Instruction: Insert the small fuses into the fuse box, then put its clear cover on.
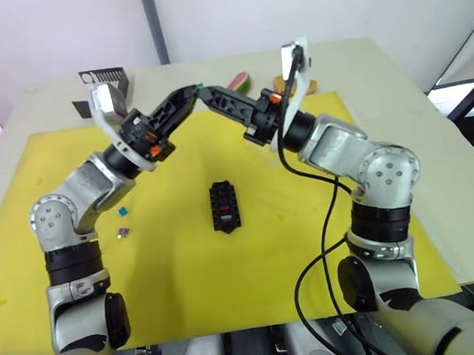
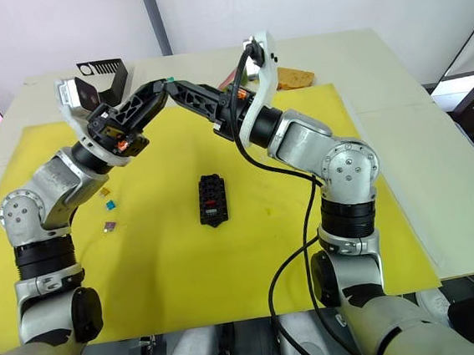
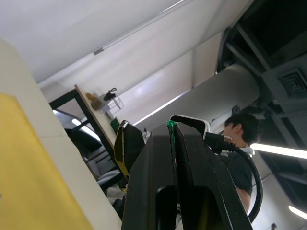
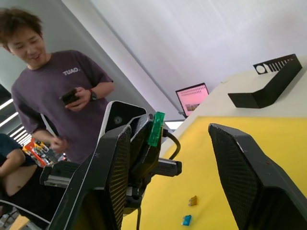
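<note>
The black fuse box (image 1: 225,205) lies in the middle of the yellow mat (image 1: 190,299), with a red fuse in one slot. Both arms are raised over the mat's far side, tips meeting. My left gripper (image 1: 192,90) is shut on a green fuse (image 4: 156,128) that sticks out past its tip. My right gripper (image 4: 168,129) is open, its fingers standing on either side of the left gripper's tip and the green fuse. Amber (image 2: 104,191), teal (image 1: 124,212) and purple (image 1: 123,232) fuses lie loose on the mat, left of the box. The clear cover is out of view.
A black angular holder with white stripes (image 1: 101,77) stands at the table's far left, off the mat. An orange sponge-like piece (image 2: 293,77) and a red-green object (image 1: 239,82) lie at the far edge. A person holding a phone (image 4: 57,96) stands beside the table.
</note>
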